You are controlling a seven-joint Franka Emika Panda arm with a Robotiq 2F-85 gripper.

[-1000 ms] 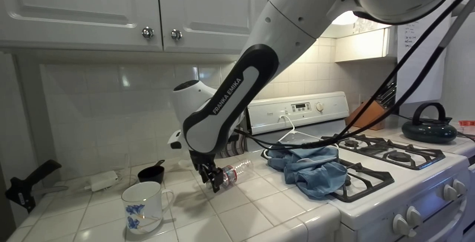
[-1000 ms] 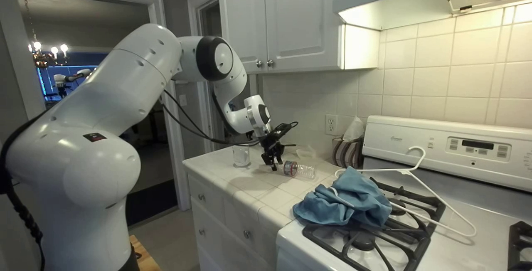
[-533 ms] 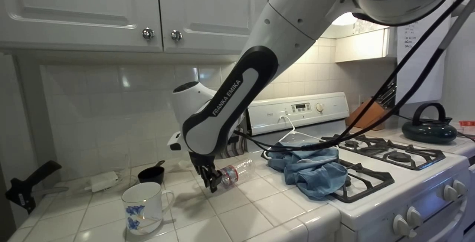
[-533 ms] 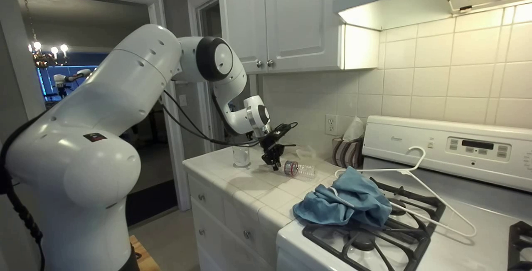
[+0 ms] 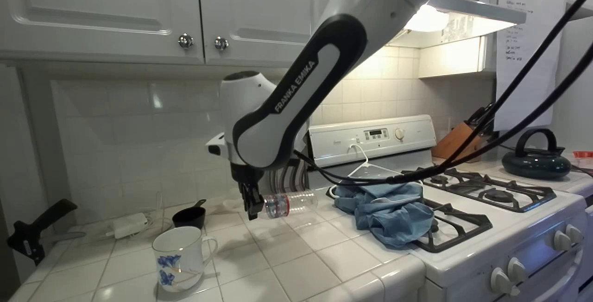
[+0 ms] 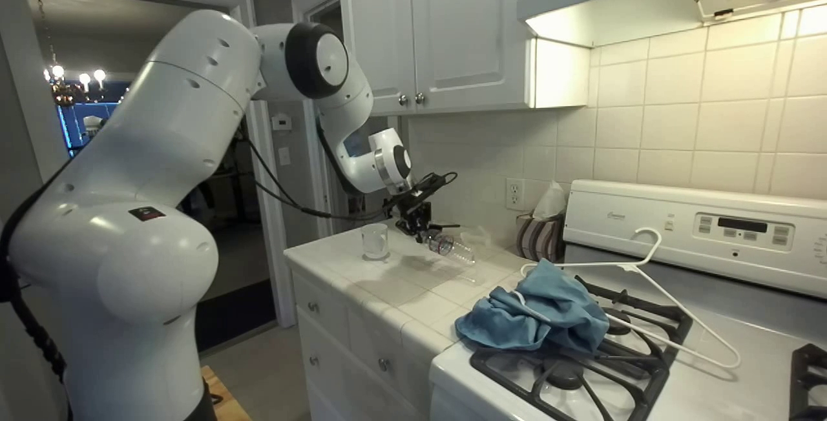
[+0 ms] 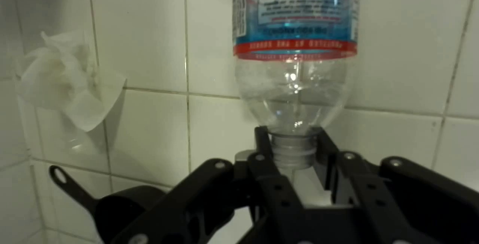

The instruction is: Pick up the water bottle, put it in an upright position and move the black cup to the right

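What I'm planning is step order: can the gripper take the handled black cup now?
Probably not: the gripper holds the plastic water bottle by its neck, leaving no grip for the handled black cup.

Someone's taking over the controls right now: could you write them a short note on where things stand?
Gripper: closed on the water bottle by its neck.
Bottle: held off the counter, roughly on its side.
Black cup: on the counter, beyond the white mug in an exterior view.
Done: bottle picked up.
Left: set it upright; the cup's move right seems still to come.
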